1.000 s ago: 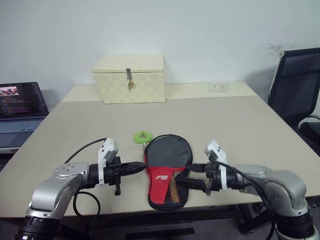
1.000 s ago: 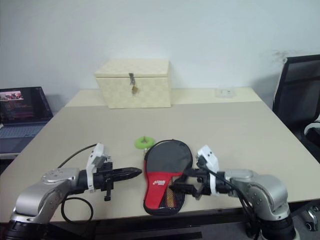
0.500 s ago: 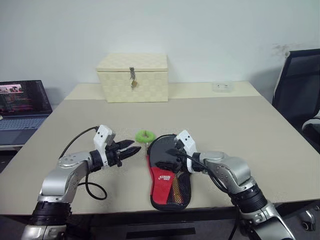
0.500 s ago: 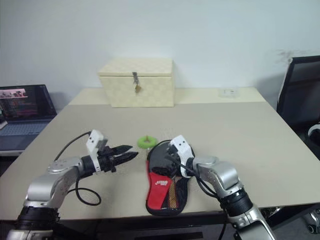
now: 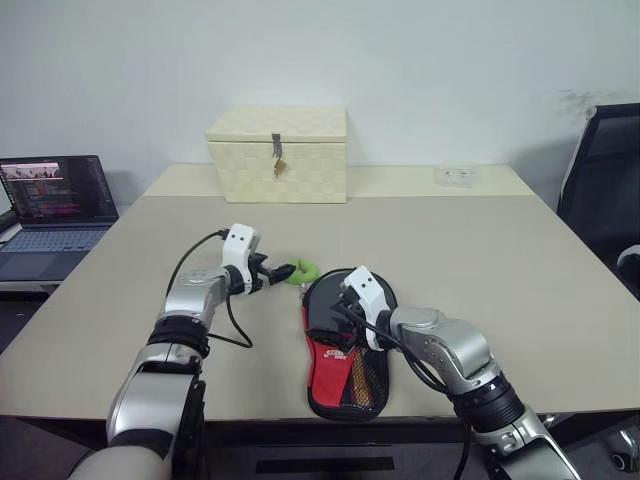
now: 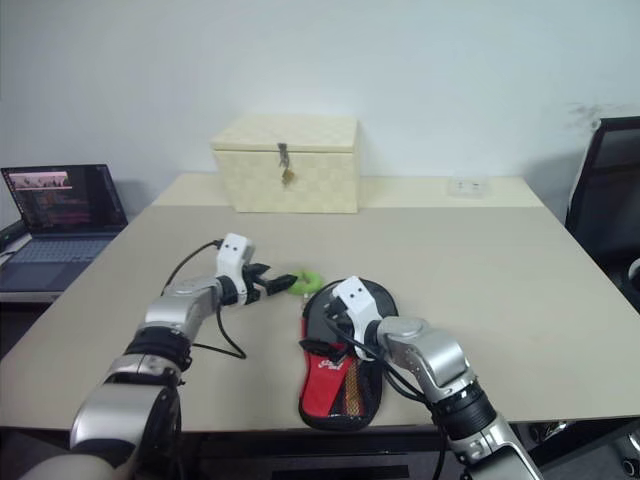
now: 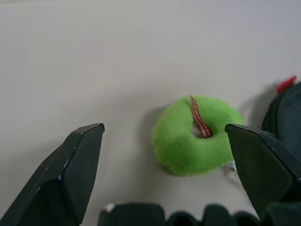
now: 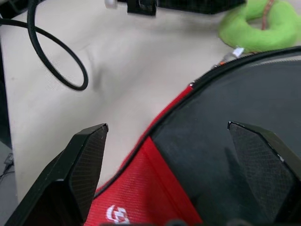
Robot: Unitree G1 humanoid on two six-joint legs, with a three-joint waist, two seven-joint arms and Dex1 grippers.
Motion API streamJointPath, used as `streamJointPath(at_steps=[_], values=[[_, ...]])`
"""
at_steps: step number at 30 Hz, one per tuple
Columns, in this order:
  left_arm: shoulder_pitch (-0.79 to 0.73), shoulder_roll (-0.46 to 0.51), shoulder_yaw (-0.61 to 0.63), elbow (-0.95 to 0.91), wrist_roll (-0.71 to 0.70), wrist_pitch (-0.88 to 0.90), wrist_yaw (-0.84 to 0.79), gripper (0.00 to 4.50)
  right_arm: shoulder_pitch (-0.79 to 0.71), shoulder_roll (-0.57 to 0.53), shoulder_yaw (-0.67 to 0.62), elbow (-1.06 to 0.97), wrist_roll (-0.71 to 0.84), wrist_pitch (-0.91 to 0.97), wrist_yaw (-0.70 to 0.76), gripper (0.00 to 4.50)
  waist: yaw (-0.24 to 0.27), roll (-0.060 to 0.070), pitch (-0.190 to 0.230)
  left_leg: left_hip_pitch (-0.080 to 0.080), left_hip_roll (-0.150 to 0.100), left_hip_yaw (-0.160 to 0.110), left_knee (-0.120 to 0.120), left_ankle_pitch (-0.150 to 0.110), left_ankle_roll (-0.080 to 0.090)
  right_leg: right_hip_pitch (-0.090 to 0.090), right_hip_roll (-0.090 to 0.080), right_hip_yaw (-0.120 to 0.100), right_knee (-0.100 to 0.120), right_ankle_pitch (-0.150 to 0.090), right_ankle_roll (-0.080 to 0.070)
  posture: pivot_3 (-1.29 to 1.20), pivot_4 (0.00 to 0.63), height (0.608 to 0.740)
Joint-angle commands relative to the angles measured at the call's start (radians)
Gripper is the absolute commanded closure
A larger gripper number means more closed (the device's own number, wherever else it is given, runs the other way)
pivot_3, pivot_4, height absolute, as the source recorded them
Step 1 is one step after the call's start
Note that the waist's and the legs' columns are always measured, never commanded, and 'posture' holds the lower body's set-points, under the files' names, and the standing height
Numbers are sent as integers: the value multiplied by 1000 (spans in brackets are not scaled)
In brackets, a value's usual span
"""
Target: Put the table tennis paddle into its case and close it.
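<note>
Beige counter [image 5: 480,240], case [image 5: 347,350] lower centre, paddle presumably inside. Left gripper [image 7: 164,155] jaws spread around green ring [image 7: 197,134]; right gripper [image 8: 178,155] jaws released over case. Next: find zip.

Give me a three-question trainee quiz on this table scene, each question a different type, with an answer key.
1. True or false: the left gripper is shut on the green ring.
2. Which thing lies right under the right gripper? A the cream box; B the case; C the laptop.
3. Fill in: the green ring lies on the table just past the round end of the ____.

Key
1. False: its fingers stand open, one either side of the ring, not touching it.
2. B.
3. Case.
</note>
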Motion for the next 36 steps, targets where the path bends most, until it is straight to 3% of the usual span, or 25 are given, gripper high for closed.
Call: streamJointPath(at_steps=[1, 8, 10, 22, 36], values=[[-72, -9, -22, 130, 63, -74, -30, 23, 0, 3, -20, -38, -5, 6, -16, 0, -1, 0, 0, 0, 0, 0, 0, 0, 0, 0, 0, 0, 0, 0, 0, 0, 150, 740], [-118, -43, -21, 246, 128, -130, -6, 23, 10, 5, -21, -56, -9, 23, -35, 0, 2, 0, 0, 0, 0, -1, 0, 0, 0, 0, 0, 0, 1, 0, 0, 0, 150, 740], [-121, -55, -13, 257, 136, -138, 12, 385, 14, 8, -23, -62, -11, 28, -43, 0, 3, 0, 0, 0, 0, -1, 1, 0, 0, 0, 0, 0, 1, 0, 0, 0, 150, 740], [-121, -72, 12, 273, 161, -147, 39, 4463, 17, 10, -17, -46, -56, 5, -82, 0, 3, 0, 0, 0, 0, -1, 1, 0, 0, 0, 0, 0, 1, 0, 0, 0, 150, 740], [-125, -90, 65, 267, 147, -149, 45, 4463, 37, 10, -21, -49, -73, 10, -84, 0, 3, 0, 0, 0, 0, -1, 1, 0, 0, 0, 0, 0, 2, 0, 0, 0, 150, 740]])
